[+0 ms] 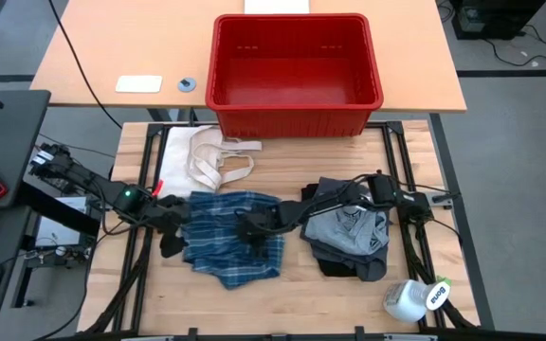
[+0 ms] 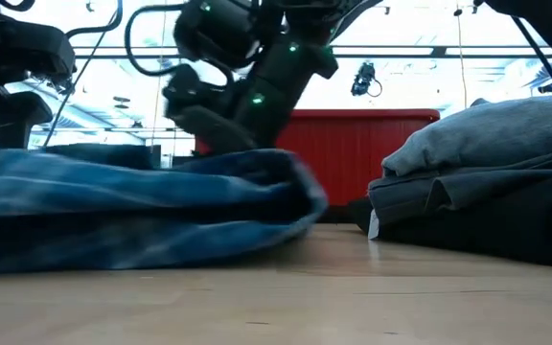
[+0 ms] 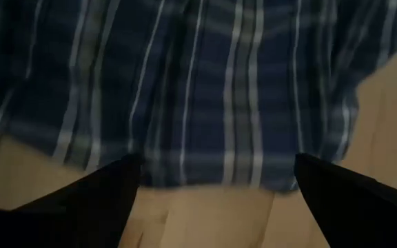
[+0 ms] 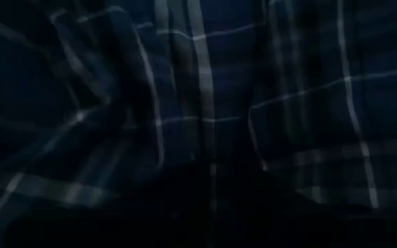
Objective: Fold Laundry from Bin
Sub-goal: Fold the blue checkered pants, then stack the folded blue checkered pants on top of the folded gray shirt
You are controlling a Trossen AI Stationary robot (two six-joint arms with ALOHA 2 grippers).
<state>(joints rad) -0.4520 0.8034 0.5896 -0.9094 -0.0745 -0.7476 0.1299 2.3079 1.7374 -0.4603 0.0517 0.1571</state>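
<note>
Right now, the blue-and-white plaid shirt (image 1: 230, 237) lies in a loose heap on the wooden table (image 1: 292, 298), a bit left of the middle. Both arms are at it.

From above, the left gripper (image 1: 172, 239) hovers above the table at the shirt's left edge. Its wrist camera shows its two dark fingers (image 3: 95, 200) spread wide apart. The hem of the shirt (image 3: 205, 89) lies just past them, with bare wood between the tips. It holds nothing.

The right gripper (image 1: 252, 232) reaches across from the right side and rests on top of the shirt, near its middle. Its wrist camera is pressed close to the cloth and sees only dark plaid folds (image 4: 205, 117). I cannot tell if its fingers are pinching the cloth or not.

To the right of the shirt sits a pile of clothes. A light grey garment (image 1: 349, 227) lies on top of darker ones (image 1: 344, 265). In the low view this pile (image 2: 487, 182) looks neat and flat beside the rumpled shirt (image 2: 142, 206).

The red bin (image 1: 294, 71) stands at the far side, on another table, and looks empty. A cream-white cloth (image 1: 211, 156) with strap loops lies in front of it. A white bottle (image 1: 415, 298) lies on its side at the near right corner.
</note>
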